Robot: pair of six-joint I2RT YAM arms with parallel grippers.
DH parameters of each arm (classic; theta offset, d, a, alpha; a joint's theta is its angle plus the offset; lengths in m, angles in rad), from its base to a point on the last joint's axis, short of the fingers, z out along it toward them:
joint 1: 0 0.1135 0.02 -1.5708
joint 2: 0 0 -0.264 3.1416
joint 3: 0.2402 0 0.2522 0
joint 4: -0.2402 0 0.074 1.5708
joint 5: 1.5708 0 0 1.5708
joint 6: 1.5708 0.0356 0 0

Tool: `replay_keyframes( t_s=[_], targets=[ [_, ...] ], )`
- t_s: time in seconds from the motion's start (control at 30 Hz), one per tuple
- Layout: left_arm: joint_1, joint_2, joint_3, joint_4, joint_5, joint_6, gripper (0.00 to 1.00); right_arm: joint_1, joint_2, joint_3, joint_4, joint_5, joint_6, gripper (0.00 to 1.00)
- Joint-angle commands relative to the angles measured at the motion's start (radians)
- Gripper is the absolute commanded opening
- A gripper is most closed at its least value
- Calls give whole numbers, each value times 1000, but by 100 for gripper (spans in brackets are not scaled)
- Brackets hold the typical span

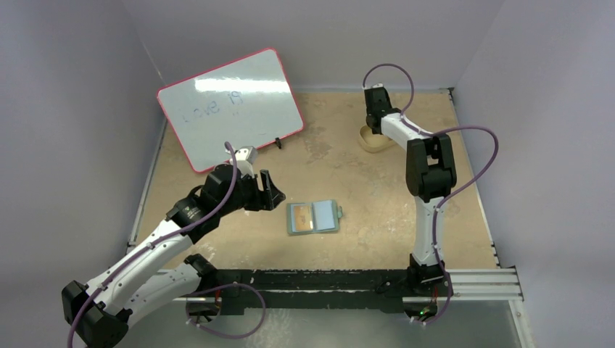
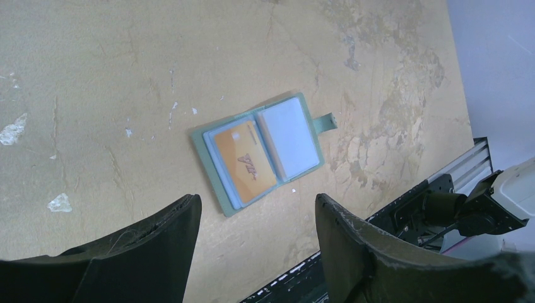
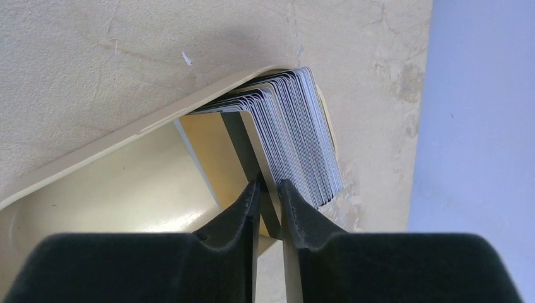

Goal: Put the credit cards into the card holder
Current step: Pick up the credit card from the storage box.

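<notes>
Right pincer (image 3: 268,189) is about to nip the front card, a gold plastic card with a black stripe (image 3: 235,142), off a thick stack of pale plastic cards (image 3: 296,132) standing on edge in a tan rounded tray (image 3: 126,136) at the far right of the table. Its jaws are still closing on the card's near edge, and the card has not left the tray. Well apart from it, near the middle of the sandy tabletop (image 1: 362,181), the grey-green folding card holder (image 1: 313,217) lies open and flat, snap tab pointing right. One orange-gold card (image 2: 243,165) already sits in its left pocket. The right pocket (image 2: 287,136) shows only pale blue-white, and whether a card is in it cannot be told. By that showing the job looks barely begun: one card home, a second about to be gripped, many left in the tray. The left pincer (image 2: 255,203) hovers near the holder's left side, jaws wide apart and empty. A pink-framed whiteboard (image 1: 228,105) leans at the back.
</notes>
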Motion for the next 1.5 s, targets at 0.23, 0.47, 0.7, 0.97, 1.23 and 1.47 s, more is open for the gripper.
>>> replay_keyframes(
  t_s=[0.23,0.47,0.7,0.97,1.23,1.47],
  targets=[
    [-3,-16,36,24,-7,23,66,-9,-82,38,1,35,11,2],
    [-3,-13,35,25,-7,21,66,-9,-109,45,-50,-17,44,0],
    [-4,6,12,58,-9,-24,66,-7,-170,51,-123,-123,117,0],
    [-4,62,-22,211,52,-185,63,1,-330,-33,-196,-305,276,0],
    [-3,80,-38,412,75,-351,61,20,-717,-394,79,-809,532,0],
    [-4,118,-57,621,124,-459,59,119,-1033,-745,433,-1056,860,0]
  ],
)
